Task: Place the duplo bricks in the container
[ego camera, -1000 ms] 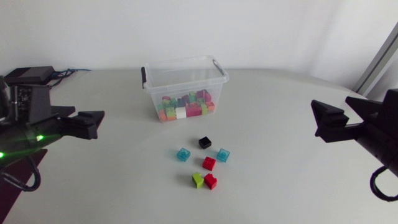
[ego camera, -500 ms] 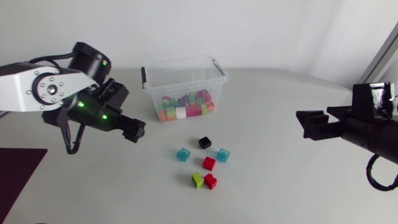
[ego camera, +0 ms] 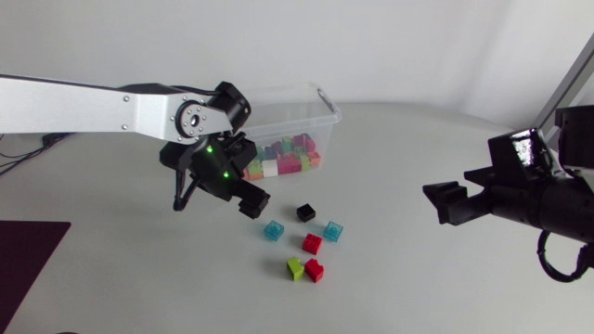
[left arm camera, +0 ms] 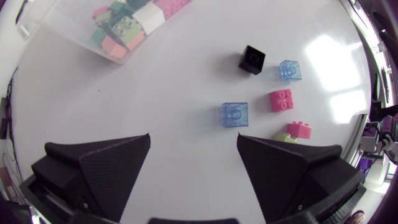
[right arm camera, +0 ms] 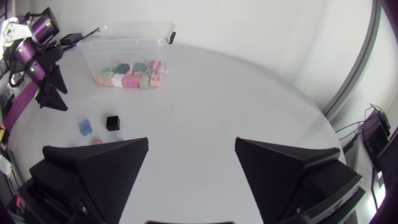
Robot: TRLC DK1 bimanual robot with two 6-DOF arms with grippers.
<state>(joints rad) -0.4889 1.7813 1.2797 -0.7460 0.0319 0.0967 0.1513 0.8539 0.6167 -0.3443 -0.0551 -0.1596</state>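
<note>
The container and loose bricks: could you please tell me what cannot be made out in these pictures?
- Head view: the left arm covers the container's left end.
- Left wrist view: the edge cuts off the container; the left gripper's finger partly hides the green brick.
- Right wrist view: the right gripper's finger hides the green brick and nearly all of the red bricks.
- Piled bricks inside: too crowded to count.

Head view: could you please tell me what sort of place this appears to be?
Probably a robotics lab bench: a left arm and right arm over a white table, beside a clear container of toy bricks.
</note>
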